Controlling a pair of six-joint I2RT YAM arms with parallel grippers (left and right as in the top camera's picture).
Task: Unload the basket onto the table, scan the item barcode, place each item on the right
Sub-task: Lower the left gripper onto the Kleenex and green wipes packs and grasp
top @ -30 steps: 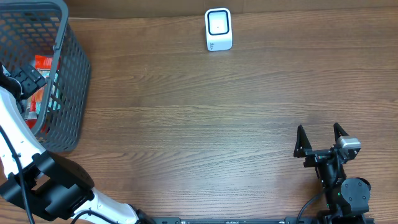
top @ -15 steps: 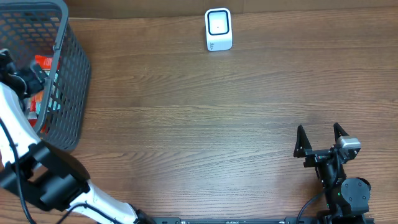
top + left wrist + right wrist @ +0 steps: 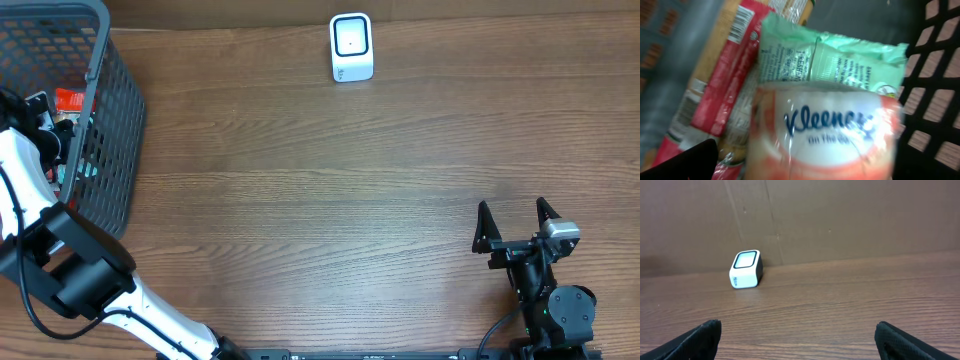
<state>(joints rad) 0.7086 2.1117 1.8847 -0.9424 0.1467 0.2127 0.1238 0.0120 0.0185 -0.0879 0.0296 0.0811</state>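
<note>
Overhead, surroundings: a plastic basket is seen at the table's left edge. The scanner stands far ahead of the right gripper, with only bare wooden table between them.
Overhead, left gripper: it is lowered inside the basket.
Left wrist, contents: a Kleenex pack lies just ahead of the left fingers. It rests on a green pack, beside a red packet.
Left wrist, grip: the fingers are spread wide and nothing is held.
Right wrist: the right fingers are spread wide and empty. The scanner is seen ahead, toward the left one.
</note>
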